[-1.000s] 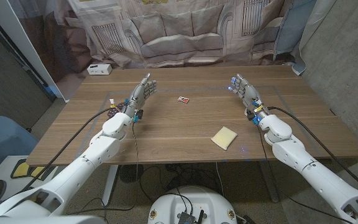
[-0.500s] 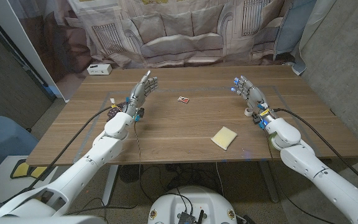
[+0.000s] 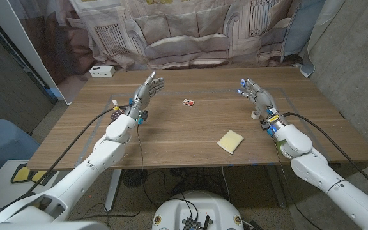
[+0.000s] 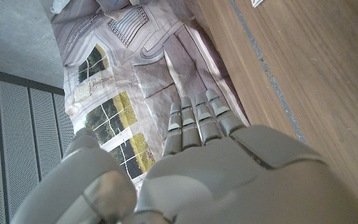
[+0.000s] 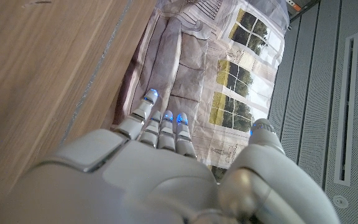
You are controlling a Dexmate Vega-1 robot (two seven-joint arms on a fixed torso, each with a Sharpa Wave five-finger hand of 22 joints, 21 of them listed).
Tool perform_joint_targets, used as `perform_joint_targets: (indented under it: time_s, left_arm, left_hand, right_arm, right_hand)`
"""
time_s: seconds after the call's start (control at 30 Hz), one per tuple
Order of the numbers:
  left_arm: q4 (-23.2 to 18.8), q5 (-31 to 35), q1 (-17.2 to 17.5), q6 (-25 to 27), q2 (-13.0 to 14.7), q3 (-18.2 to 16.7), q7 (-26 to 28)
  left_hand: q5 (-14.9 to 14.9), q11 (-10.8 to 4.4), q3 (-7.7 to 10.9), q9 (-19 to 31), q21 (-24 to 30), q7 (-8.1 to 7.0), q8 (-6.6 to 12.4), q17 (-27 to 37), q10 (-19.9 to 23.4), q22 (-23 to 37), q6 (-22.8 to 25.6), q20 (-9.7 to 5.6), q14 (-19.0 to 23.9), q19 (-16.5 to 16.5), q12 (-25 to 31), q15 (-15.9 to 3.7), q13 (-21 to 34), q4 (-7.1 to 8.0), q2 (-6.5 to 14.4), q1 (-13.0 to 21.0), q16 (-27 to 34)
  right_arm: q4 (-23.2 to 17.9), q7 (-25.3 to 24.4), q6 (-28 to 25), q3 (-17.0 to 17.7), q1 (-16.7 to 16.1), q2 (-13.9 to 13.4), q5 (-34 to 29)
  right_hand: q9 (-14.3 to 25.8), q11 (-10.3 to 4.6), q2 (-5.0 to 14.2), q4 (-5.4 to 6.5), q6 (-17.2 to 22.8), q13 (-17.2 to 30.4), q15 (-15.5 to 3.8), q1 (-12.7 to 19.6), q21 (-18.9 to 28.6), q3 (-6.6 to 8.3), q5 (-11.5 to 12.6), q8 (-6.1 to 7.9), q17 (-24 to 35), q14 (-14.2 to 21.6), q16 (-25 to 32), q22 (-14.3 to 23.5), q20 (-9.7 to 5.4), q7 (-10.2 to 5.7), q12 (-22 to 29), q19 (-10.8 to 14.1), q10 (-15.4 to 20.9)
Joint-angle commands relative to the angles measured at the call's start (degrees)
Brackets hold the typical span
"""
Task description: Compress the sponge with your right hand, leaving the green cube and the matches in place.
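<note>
Both hands raised and empty over the wooden surface (image 3: 190, 128), the sponge untouched.

The surface carries few things, with a printed curtain (image 3: 184, 32) hanging behind its far edge. The left hand (image 3: 147, 91) is held up over the far left part, fingers straight and apart, gripping nothing. The right hand (image 3: 259, 99) is up over the far right part, fingers likewise spread, holding nothing; its fingertips (image 5: 151, 94) glow blue in the right wrist view. The yellow sponge (image 3: 230, 141) lies near the front edge, right of centre, nearer than the right hand and apart from it. A white box (image 3: 101, 71) sits at the far left corner. The small matches (image 3: 188, 101) lie toward the far middle, between the two hands.
</note>
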Motion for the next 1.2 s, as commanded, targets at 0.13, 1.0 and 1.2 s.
perform_joint_targets:
  time_s: [0.13, 1.0, 1.2]
  left_arm:
    - [-3.64, 0.04, 2.79, -0.41, 2.05, -1.47, 0.80]
    - [-4.26, 1.17, 1.87, 1.22, 3.33, -1.48, 0.54]
    - [-4.29, 1.44, 1.56, 1.39, 3.26, -1.29, 0.58]
  left_hand:
    - [-0.05, -0.09, 0.05, 0.13, -0.32, 0.29, 0.16, 0.27, 0.82, 0.12, 0.56, 0.13, 0.55, 0.74, 0.13, 0.15, 0.09, -0.48, 0.12, 0.57, -0.10]
    - [-0.13, -0.18, 0.14, 0.15, -0.92, 0.41, -0.28, 0.29, 0.98, 0.14, 0.74, 0.16, 0.68, 0.87, -0.21, 0.21, 0.12, -0.73, 0.39, 0.83, -0.57]
    - [-0.15, -0.10, 0.14, 0.15, -1.03, 0.42, -0.32, 0.29, 1.15, 0.14, 0.91, 0.14, 0.83, 0.97, -0.24, 0.23, 0.12, -0.78, 0.42, 0.86, -0.62]
  right_arm:
    - [-5.49, -3.73, 1.37, 1.07, -4.88, -0.84, -3.71]
    - [-12.22, -8.49, 2.62, 4.79, -13.82, -1.65, -7.29]
    - [-13.84, -9.20, 2.76, 5.81, -16.24, -1.95, -8.23]
  right_hand:
    - [0.16, -0.07, -0.15, -0.58, 0.25, 0.12, 0.18, 0.37, -0.30, 0.18, 0.11, 0.18, 0.04, 0.69, 0.32, 0.06, 0.06, -0.04, 0.35, 0.60, 0.48]
    - [0.19, 0.11, -0.20, -0.64, 0.12, 0.14, 0.51, 0.35, -0.68, 0.01, 0.06, 0.00, -0.17, 1.43, 0.48, 0.05, 0.09, 0.22, 0.34, 1.42, 1.03]
    - [0.24, 0.36, -0.14, -0.59, 0.88, 0.18, 0.64, 0.26, -0.81, -0.06, 0.06, 0.27, -0.22, 1.68, 0.54, 0.06, 0.24, 0.43, 0.53, 1.82, 1.73]
